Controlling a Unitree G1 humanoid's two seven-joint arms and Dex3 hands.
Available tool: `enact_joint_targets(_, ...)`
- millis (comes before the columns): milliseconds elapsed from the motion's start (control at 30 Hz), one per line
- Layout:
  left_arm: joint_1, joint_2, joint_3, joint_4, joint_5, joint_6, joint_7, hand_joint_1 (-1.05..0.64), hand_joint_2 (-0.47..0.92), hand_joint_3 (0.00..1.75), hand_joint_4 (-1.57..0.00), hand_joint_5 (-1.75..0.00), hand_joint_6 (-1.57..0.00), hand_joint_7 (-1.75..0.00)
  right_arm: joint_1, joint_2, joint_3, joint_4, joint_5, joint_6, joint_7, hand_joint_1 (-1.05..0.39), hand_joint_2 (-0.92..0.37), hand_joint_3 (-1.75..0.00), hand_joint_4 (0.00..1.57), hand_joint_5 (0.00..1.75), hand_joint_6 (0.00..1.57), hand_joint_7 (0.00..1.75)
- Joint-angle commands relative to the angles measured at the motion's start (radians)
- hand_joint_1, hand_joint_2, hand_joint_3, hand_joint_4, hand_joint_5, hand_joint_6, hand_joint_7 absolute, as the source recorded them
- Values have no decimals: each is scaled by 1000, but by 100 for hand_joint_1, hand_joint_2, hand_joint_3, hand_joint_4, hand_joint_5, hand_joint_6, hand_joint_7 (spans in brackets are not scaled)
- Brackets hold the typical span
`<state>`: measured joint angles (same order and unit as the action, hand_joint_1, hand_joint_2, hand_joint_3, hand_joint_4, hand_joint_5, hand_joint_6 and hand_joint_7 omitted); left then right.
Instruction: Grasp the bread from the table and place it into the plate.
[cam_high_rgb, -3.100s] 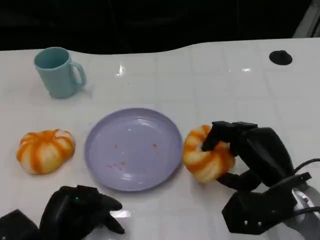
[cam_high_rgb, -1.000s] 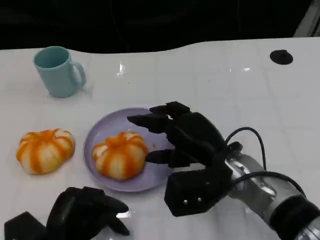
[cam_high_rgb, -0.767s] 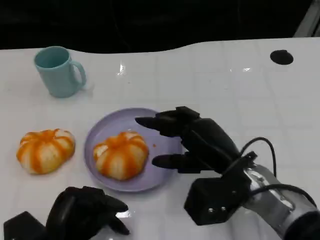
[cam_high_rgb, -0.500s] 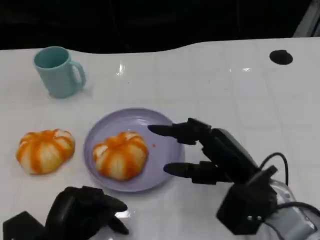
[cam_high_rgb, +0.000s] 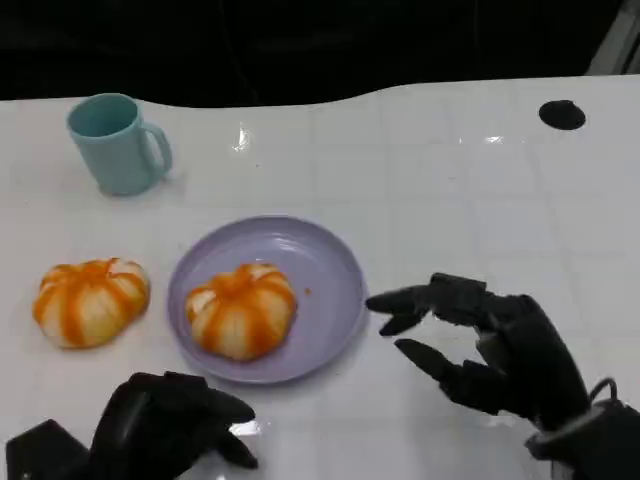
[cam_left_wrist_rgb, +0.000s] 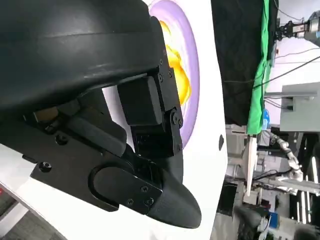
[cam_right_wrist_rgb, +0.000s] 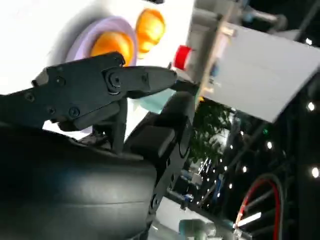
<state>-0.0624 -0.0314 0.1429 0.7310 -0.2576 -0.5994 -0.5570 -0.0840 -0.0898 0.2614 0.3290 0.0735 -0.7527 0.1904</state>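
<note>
An orange-and-white striped bread roll sits on a round lilac plate. The right hand, fingers spread and holding nothing, hovers beside the plate. The left hand hovers curled above the white counter, holding nothing.

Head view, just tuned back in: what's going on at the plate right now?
One orange-striped bread roll sits in the purple plate. The right hand hovers open over the table beside the plate's rim, holding nothing. A second bread roll lies on the table on the plate's other side, apart from it. The left hand hovers near the table's front edge, fingers curled in on nothing. A teal mug stands farther back.
</note>
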Motion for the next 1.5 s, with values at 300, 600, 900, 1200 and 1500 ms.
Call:
enact_joint_targets(300,2,12,3,-12,-6,4,5,-105,86,0,-154,-56,-157,-21,183,-11,-95,-127,134,37,123,-22,-46,-121,74,174,71,145)
enact_joint_targets(600,5,24,7,-15,-14,13,-9,-105,87,0,-153,-57,-157,-21,248,20,-118,-124,122,25,157,-26,-46,-122,77,175,66,157)
enact_joint_targets(900,10,28,10,-13,-18,8,-17,-105,87,0,-154,-57,-157,-21,254,42,-135,-88,86,-7,151,-27,-42,-129,77,175,64,164)
enact_joint_targets(1200,11,36,15,-20,-34,26,-27,-105,86,0,-154,-57,-157,-21,220,55,-147,-39,100,-23,162,-26,-46,-124,75,175,62,164)
enact_joint_targets(1500,15,43,17,-24,-41,30,-39,-105,86,0,-153,-57,-157,-19,226,70,-148,-66,128,38,161,-23,-44,-127,77,175,64,161)
